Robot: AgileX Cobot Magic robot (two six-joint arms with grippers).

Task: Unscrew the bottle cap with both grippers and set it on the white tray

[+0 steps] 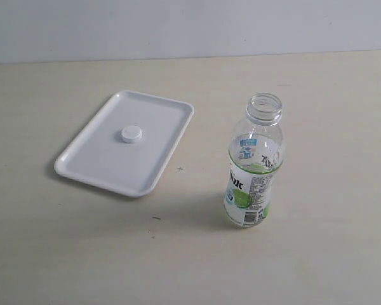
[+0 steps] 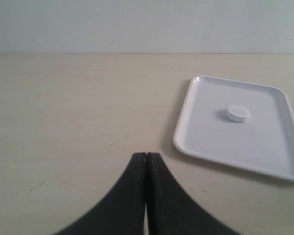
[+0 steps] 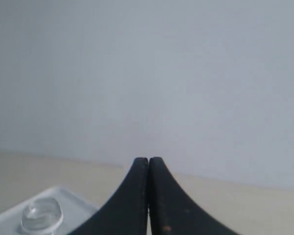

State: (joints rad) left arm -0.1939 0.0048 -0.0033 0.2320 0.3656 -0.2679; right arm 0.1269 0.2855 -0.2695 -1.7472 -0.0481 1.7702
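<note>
The white bottle cap (image 1: 131, 134) lies flat near the middle of the white tray (image 1: 92, 162), on the table's left side. To the right of the tray, the clear bottle (image 1: 254, 165) with the green-and-white label stands upright with its neck open. Neither gripper shows in the exterior view. In the left wrist view my left gripper (image 2: 146, 154) is shut with nothing in it, hanging over bare table short of the tray (image 2: 206, 132) and the cap (image 2: 237, 113). My right gripper (image 3: 148, 159) is shut and empty, facing the wall, with the bottle's open mouth (image 3: 41, 216) low beside it.
A pale wall (image 1: 190, 28) runs along the far edge of the light wooden table (image 1: 317, 254). A few small dark specks mark the tabletop in front of the tray.
</note>
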